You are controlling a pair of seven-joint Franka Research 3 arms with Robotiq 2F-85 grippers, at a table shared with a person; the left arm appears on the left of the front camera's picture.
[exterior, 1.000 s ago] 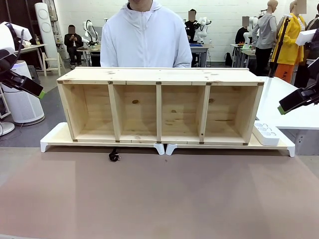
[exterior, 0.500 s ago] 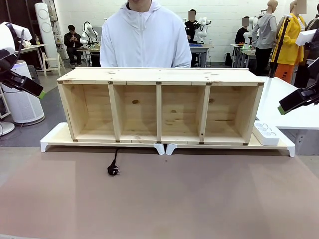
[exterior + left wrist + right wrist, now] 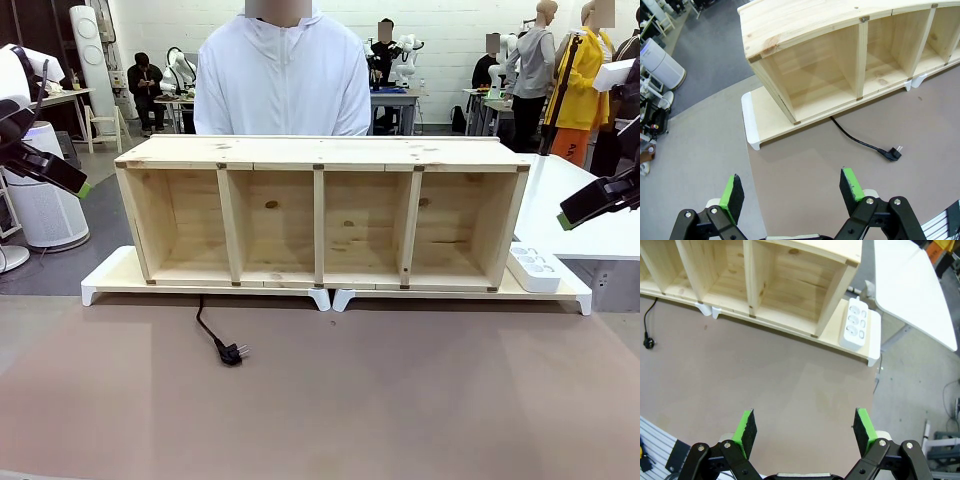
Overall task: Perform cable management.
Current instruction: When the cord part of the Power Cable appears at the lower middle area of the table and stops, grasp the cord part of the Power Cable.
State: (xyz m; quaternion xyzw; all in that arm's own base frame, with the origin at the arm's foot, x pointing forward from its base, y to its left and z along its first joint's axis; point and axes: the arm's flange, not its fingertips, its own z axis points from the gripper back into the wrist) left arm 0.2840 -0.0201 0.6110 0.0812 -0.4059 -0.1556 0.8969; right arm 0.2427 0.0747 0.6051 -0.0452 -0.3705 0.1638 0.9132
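Brown tabletop (image 3: 400, 400), black cable (image 3: 208, 333) beside shelf (image 3: 320, 150) (left fingers (image 3: 732, 192), right fingers (image 3: 746, 426) apart)

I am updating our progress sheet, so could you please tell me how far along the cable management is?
Done: little; the white power strip sits on the riser beside the wooden shelf. In hand: nothing; the left gripper and right gripper hang open and empty. Left: the cable trails out from under the shelf, plug end loose on the table, untidied.
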